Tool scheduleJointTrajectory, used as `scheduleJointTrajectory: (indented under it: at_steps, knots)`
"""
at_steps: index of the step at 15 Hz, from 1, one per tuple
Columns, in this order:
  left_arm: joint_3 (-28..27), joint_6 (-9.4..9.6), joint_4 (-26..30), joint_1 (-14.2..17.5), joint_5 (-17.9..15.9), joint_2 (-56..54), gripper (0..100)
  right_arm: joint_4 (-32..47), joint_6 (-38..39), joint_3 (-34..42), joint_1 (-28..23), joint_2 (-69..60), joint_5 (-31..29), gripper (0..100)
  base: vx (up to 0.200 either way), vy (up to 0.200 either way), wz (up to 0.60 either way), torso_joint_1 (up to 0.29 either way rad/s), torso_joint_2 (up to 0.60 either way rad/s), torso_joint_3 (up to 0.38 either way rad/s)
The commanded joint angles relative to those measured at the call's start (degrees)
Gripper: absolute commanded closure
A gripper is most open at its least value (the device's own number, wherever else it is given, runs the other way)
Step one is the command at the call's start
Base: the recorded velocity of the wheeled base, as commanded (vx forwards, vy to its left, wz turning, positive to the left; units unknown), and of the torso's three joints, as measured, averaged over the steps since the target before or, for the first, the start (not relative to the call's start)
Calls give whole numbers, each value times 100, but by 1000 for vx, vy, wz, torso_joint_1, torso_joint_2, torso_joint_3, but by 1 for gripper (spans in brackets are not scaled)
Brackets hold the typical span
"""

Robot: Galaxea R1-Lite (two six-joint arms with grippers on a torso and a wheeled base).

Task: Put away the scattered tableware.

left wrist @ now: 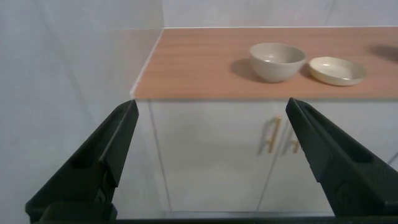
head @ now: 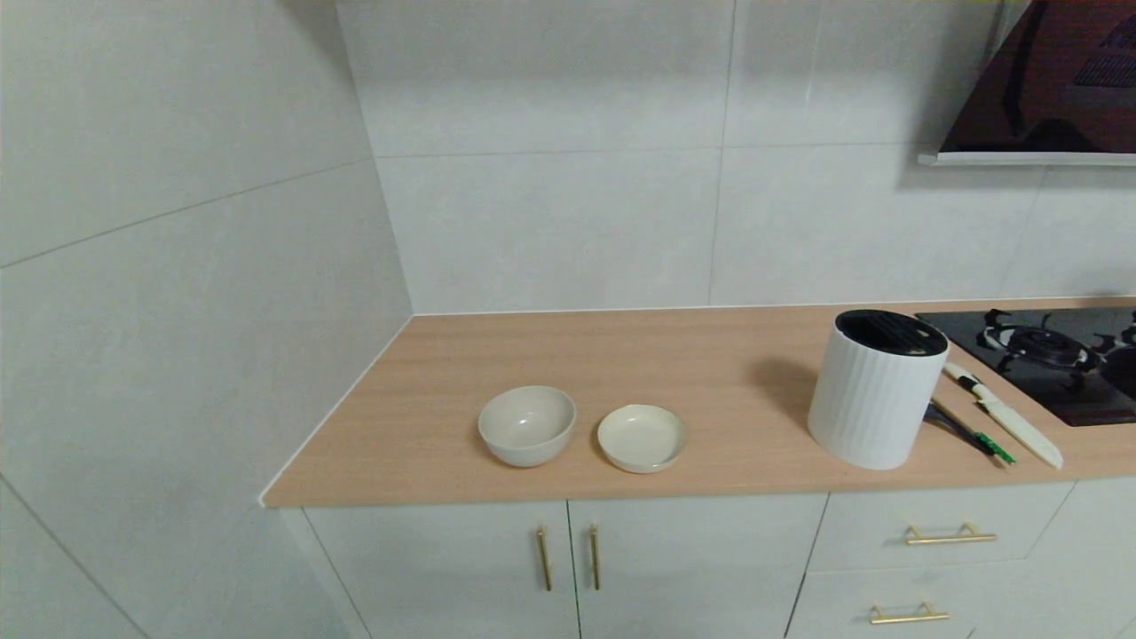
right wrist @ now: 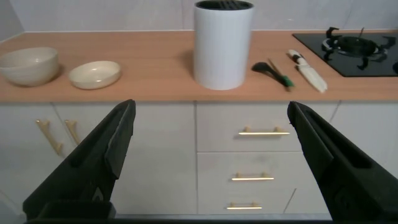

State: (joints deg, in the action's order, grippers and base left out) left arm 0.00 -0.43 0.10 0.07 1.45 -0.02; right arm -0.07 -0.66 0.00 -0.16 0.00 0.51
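The bowl point(head: 526, 424) and the shallow dish point(head: 641, 437) sit side by side, just apart, near the counter point(head: 674, 355) front edge; to their right stands a white ribbed holder point(head: 874, 390), with a knife point(head: 1007, 415) and a dark utensil point(head: 963, 429) lying beside it; the left hand point(left wrist: 210, 104) and right hand point(right wrist: 210, 104) are both spread wide, grasping nothing, low before the counter.

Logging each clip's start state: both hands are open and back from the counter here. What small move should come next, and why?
Probably advance the open right hand toward the black utensil with a green handle. It lies loose on the wooden counter beside the white ribbed cylindrical holder, on that hand's side. The hand is empty and well short of the counter's edge.
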Motion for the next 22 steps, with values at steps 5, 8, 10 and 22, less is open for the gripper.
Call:
scheduleJointTrajectory:
  at_steps: [5, 8, 10, 22]
  knots:
    - [0, 8, -1, 1, 4, 2, 0, -1, -4, 0, -2, 0, 2, 0, 0, 120, 0, 1, 1, 5]
    - [0, 8, -1, 1, 4, 2, 0, -1, -4, 0, 7, 0, 2, 0, 0, 0, 0, 0, 0, 0]
    - [0, 8, -1, 1, 4, 2, 0, -1, -4, 0, -2, 0, 2, 0, 0, 0, 0, 0, 0, 0]
    - [0, 8, -1, 1, 4, 2, 0, -1, -4, 0, 7, 0, 2, 0, 0, 0, 0, -10, 21, 12]
